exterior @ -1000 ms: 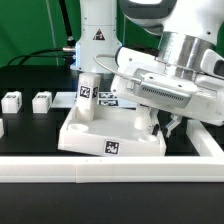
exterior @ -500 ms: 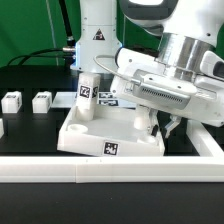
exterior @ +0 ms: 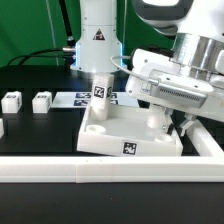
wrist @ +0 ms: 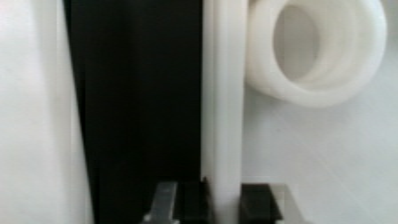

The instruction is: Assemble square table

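Note:
The white square tabletop [exterior: 118, 131] lies tray-side up on the black table. One white tagged leg [exterior: 100, 97] stands upright in its far corner socket. My gripper [exterior: 166, 126] is at the tabletop's edge on the exterior view's right, shut on the raised rim. In the wrist view the two dark fingers [wrist: 166, 204] flank the white rim wall [wrist: 221, 100], with my gripper [wrist: 217, 205] closed around it. A round corner socket [wrist: 331, 55] shows beside the rim. Two loose white legs [exterior: 12, 100] [exterior: 41, 101] lie at the exterior view's left.
The marker board [exterior: 70, 98] lies flat behind the tabletop. The white L-shaped border rail [exterior: 100, 167] runs along the front edge and up the exterior view's right side [exterior: 208, 142]. Another white piece [exterior: 1, 128] shows at the left edge. The robot base [exterior: 97, 40] stands behind.
The tabletop, with its upright leg, has slid toward the exterior view's right together with my gripper. The loose legs have not moved.

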Motion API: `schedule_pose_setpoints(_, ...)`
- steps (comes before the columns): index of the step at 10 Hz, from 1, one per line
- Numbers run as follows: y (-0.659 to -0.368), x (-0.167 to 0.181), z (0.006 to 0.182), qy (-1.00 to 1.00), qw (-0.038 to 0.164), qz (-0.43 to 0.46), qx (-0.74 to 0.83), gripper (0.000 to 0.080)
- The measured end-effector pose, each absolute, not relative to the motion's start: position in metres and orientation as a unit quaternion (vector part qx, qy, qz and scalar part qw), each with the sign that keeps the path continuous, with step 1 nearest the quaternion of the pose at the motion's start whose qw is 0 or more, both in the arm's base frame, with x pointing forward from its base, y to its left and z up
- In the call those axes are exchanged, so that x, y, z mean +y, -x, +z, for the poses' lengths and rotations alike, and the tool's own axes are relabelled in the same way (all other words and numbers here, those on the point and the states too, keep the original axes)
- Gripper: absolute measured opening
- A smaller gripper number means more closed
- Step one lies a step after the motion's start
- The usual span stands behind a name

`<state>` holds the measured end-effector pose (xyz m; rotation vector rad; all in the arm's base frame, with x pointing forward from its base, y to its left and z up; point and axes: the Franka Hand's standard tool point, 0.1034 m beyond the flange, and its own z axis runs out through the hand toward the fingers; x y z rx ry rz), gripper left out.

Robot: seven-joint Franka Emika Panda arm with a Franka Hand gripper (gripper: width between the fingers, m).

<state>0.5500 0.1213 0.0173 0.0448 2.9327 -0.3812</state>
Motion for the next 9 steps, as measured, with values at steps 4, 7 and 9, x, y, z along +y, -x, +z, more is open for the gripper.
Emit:
schedule_pose_setpoints(4, -0.546, 0.129, 0.017, -0.018, 0.087, -0.135, 0.987, 0.0064)
schedule_pose_setpoints(7, -0.547, 0.123, 0.019, -0.027, 0.086, -0.142, 0.986, 0.0083)
schedule_pose_setpoints(9, -0.548, 0.113, 0.03, -0.053, 0.086, -0.163, 0.981, 0.0265)
